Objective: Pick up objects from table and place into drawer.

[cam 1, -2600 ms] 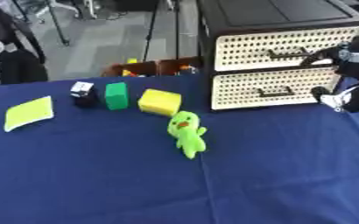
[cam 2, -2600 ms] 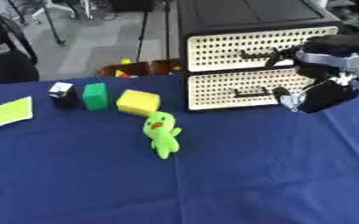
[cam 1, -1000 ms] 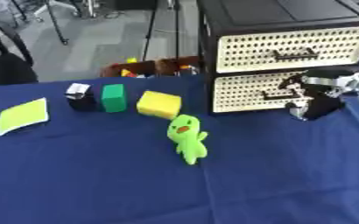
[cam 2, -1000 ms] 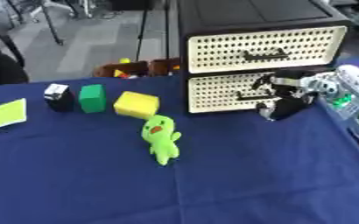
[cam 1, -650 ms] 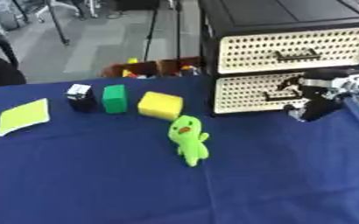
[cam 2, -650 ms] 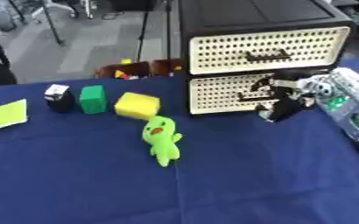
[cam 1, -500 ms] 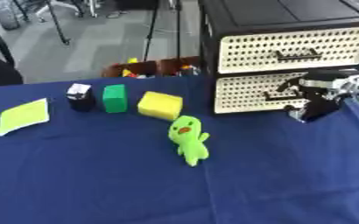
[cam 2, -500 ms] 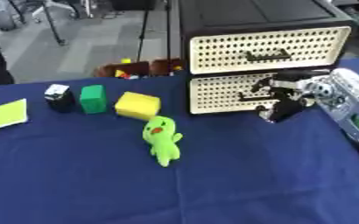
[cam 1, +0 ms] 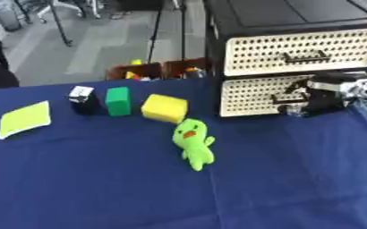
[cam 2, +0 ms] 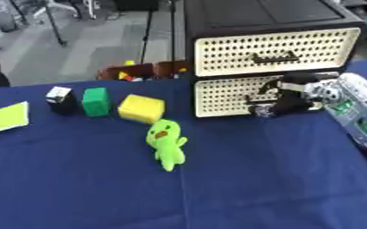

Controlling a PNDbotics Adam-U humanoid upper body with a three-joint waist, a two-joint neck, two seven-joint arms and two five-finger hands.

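Drawers number two in the black cabinet (cam 1: 296, 18) at the far right of the table; both fronts appear closed, and the lower drawer (cam 1: 253, 96) is the one being addressed. Its dark handle (cam 1: 290, 98) is met by the right hand (cam 2: 292, 100), whose fingers are curled at it, apparently hooked round the bar, though the contact itself is not fully resolved. The handle's long axis runs sideways, so a pull straight toward the robot is judged to be what opens it. The left hand is not seen. Five loose objects lie well to the left on the blue tablecloth (cam 1: 100, 188): one green plush duck (cam 1: 193, 142), one yellow sponge block (cam 1: 164, 108), one green block (cam 1: 117, 100), one small black-and-white item (cam 1: 82, 98), one yellow-green flat card (cam 1: 23, 119).
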